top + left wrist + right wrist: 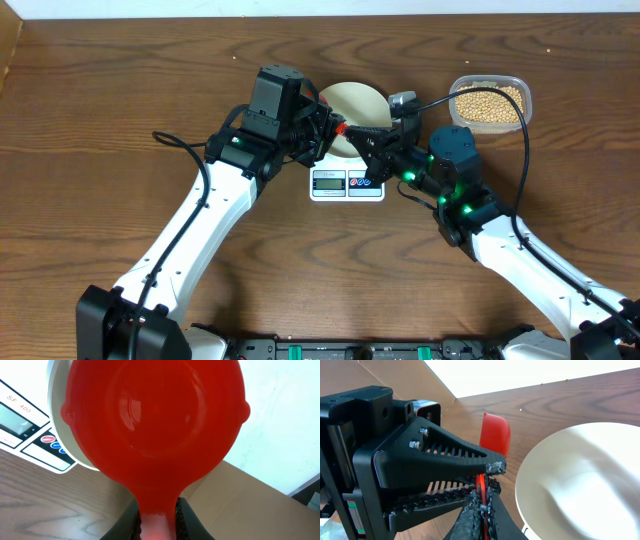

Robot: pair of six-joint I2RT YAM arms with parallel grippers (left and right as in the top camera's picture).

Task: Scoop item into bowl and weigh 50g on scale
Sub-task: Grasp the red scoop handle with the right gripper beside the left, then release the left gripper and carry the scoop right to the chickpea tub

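Over the scale (347, 183) I have left jaws and right jaws both pinched on the empty red scoop (155, 425); bowl (352, 100) bare, scooping and weighing all remain.

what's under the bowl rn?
The scale: only its front strip shows past the rim of the bowl, and the readout is too small to read. The bowl covers its platform.

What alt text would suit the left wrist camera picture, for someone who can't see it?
A glossy red scoop fills most of the frame, its handle pinched between two dark jaws at the bottom edge. Behind it, at left, show the rim of a white bowl and a corner of the scale, on a wooden table.
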